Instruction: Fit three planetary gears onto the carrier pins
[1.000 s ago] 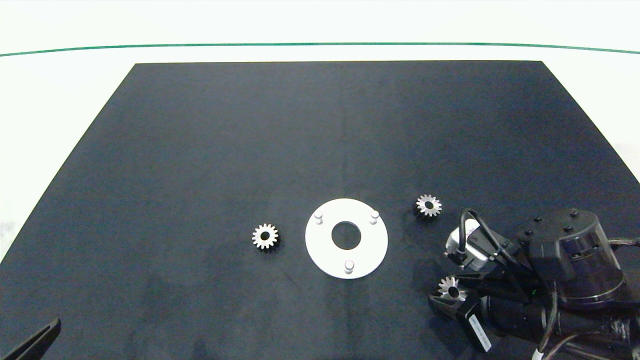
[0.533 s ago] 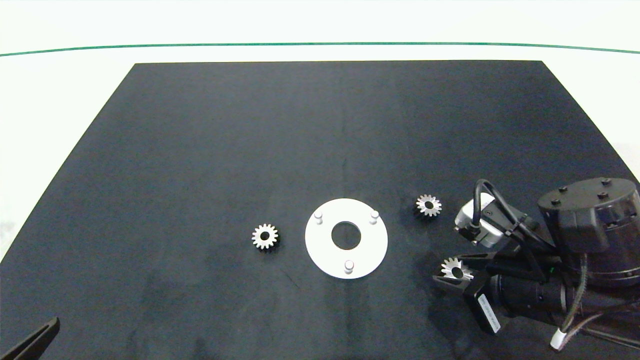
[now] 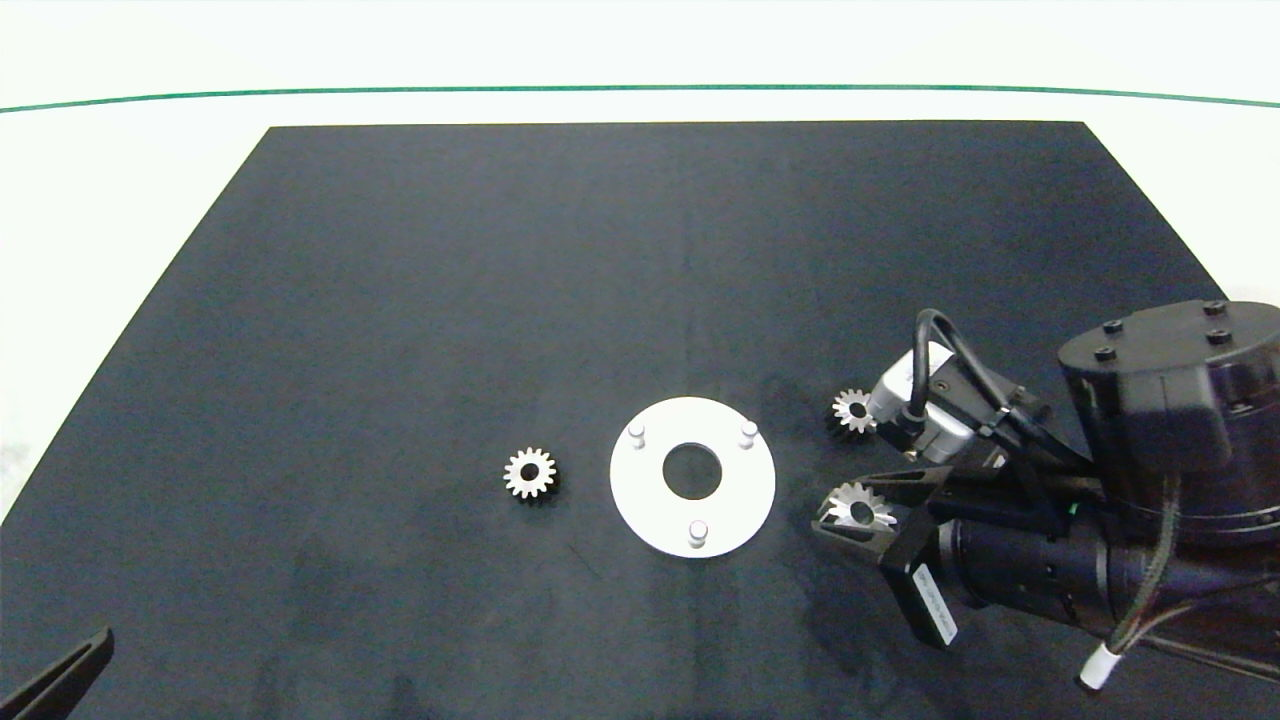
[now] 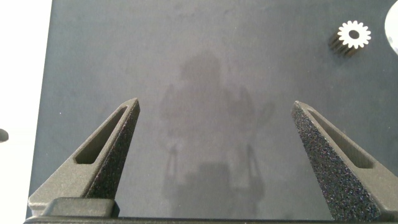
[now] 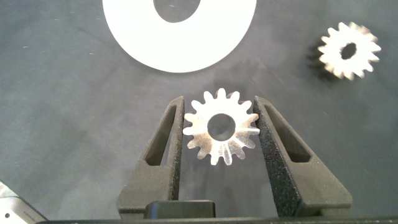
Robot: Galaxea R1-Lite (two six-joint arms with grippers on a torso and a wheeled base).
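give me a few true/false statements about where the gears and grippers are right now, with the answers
1. The right gripper holds a gear between its jaws. True.
2. One gear already sits on a pin of the disc. False: all three pins are bare.
3. A gear lies on the mat left of the disc. True.
4. The left gripper is shut on a gear. False: its jaws are open with nothing between them, high above the mat's left edge.
5. The held gear is directly over the disc's centre hole. False: it is off the disc, to its right.
6. Another gear lies on the mat, right of the disc. True.
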